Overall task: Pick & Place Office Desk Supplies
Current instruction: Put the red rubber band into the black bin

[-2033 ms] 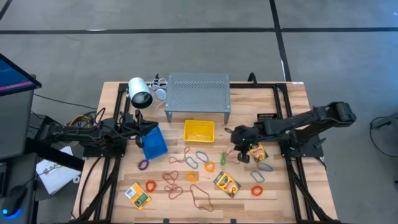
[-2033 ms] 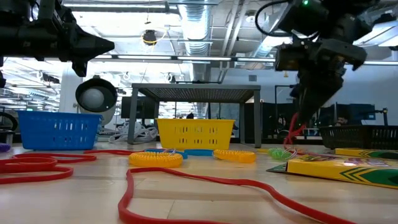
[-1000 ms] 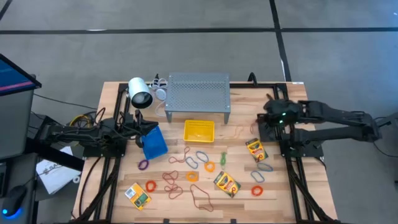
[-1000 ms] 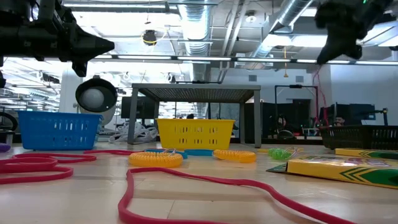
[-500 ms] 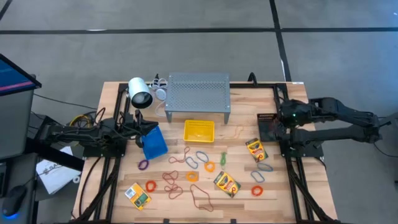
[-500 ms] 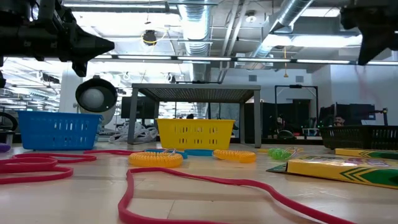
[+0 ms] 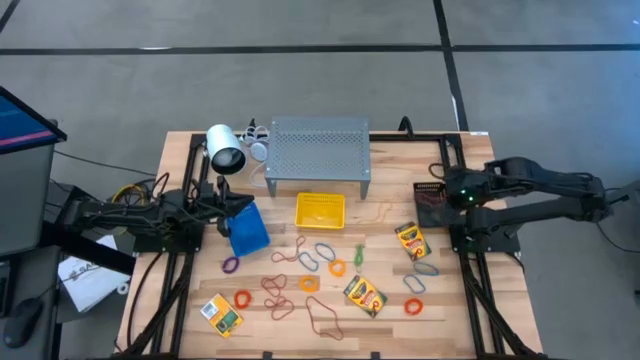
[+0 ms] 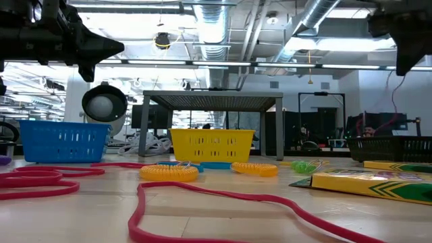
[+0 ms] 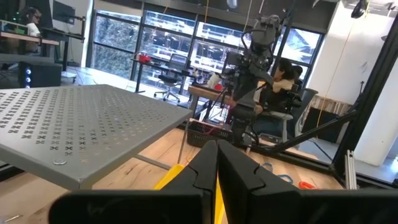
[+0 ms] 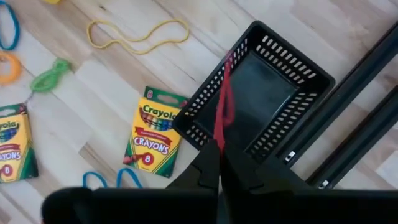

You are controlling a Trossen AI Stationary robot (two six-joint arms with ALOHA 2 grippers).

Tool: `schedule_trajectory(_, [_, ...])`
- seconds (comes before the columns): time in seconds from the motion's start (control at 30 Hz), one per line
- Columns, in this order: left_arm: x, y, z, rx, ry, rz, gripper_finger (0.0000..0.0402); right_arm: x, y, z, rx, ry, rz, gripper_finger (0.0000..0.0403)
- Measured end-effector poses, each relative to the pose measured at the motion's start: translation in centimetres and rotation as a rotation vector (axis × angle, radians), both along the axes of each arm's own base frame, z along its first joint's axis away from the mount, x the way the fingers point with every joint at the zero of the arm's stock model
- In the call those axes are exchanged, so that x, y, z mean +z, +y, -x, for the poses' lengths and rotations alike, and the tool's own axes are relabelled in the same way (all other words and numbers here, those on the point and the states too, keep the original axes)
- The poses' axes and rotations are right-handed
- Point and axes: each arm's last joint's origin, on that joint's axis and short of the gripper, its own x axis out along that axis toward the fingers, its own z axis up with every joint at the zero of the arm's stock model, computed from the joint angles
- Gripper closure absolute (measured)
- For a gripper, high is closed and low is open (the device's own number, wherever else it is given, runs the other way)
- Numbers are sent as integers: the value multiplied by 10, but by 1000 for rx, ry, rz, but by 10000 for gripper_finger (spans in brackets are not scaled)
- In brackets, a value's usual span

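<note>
Red rubber band (image 10: 222, 109) hangs lengthwise (pinched in the right claw (image 10: 219, 152)) over the black bin (image 10: 292, 71).

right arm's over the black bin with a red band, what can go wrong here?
1. The red rubber band dangles from the shut right gripper near the black bin's near wall; released here, it may drape over the rim rather than drop inside.
2. The thin band may cling to the jaws on release.
3. A crayon box lies beside the bin; a low retreat may nudge it.
</note>
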Motion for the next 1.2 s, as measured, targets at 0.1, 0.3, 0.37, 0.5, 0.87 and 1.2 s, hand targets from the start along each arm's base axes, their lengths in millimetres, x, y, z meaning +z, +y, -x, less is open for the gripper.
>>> schedule_trajectory(0.1, [0, 0, 0, 0, 1, 0, 394, -12, 2, -7, 8, 69, -14, 403])
schedule_trajectory(0.3, [0, 0, 0, 0, 1, 0, 394, -36, 7, -16, 28, 182, -70, 403])
schedule_trajectory(0.37, [0, 0, 0, 0, 1, 0, 394, -41, 8, -20, 32, 186, -80, 403])
schedule_trajectory(0.5, [0, 0, 0, 0, 3, 0, 394, -50, 10, -27, 41, 185, -93, 403])
schedule_trajectory(0.87, [0, -1, 0, -24, 2, 5, 394, -61, 10, -38, 74, 211, -91, 403])
schedule_trajectory(1.2, [0, -1, 0, -37, 0, 10, 394, -61, 5, -39, 67, 202, -145, 353])
